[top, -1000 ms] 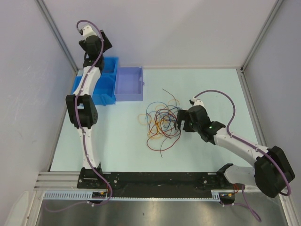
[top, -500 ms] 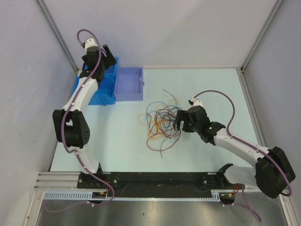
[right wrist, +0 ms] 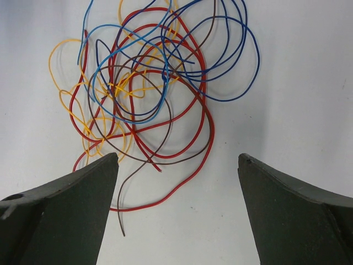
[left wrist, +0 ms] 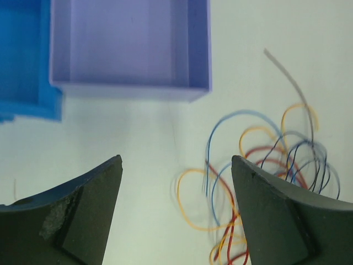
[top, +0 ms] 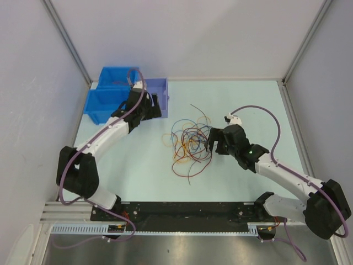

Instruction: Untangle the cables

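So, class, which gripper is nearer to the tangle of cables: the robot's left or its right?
Right. The right gripper hangs at the right edge of the cables, its open jaws facing them. The left gripper is farther off, by the purple tray, up and left of the cables.

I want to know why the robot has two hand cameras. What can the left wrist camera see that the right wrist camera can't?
Only the left wrist view shows the purple bin and part of the blue bin, both beyond the open left gripper. It catches just one side of the cables. Only the right wrist view shows most of the tangle close up, spread out ahead of the open right gripper, with no bins. Both show the coloured cables lying on the pale table, and neither gripper is holding anything.
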You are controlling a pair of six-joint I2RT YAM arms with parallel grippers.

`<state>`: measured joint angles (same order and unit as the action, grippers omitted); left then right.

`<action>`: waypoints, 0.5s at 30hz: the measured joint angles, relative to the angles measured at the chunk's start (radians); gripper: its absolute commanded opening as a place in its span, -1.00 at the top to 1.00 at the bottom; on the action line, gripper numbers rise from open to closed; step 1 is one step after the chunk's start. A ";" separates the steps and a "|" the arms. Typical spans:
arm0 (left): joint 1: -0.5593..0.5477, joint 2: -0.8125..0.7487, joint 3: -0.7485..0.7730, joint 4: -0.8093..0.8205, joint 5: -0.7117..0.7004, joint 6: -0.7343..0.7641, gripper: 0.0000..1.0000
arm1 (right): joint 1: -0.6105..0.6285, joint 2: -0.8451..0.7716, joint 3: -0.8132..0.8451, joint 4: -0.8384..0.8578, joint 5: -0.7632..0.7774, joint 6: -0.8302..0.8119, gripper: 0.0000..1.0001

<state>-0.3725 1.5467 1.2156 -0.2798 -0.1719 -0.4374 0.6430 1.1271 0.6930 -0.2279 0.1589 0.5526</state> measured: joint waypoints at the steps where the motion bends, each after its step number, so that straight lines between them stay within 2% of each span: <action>1: -0.007 -0.015 -0.036 -0.007 0.005 -0.004 -0.66 | 0.002 -0.003 0.000 -0.002 0.004 0.002 -0.88; 10: -0.158 -0.180 -0.317 -0.004 0.072 -0.048 -0.61 | 0.014 -0.026 0.000 -0.050 0.032 0.024 -0.88; 15: -0.226 -0.274 -0.411 0.005 0.079 -0.071 -0.57 | 0.021 -0.027 -0.003 -0.072 0.047 0.024 -0.87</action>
<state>-0.5983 1.2724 0.8043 -0.2749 -0.0929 -0.5087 0.6640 1.1004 0.6903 -0.2996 0.2058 0.5770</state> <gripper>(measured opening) 0.802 0.938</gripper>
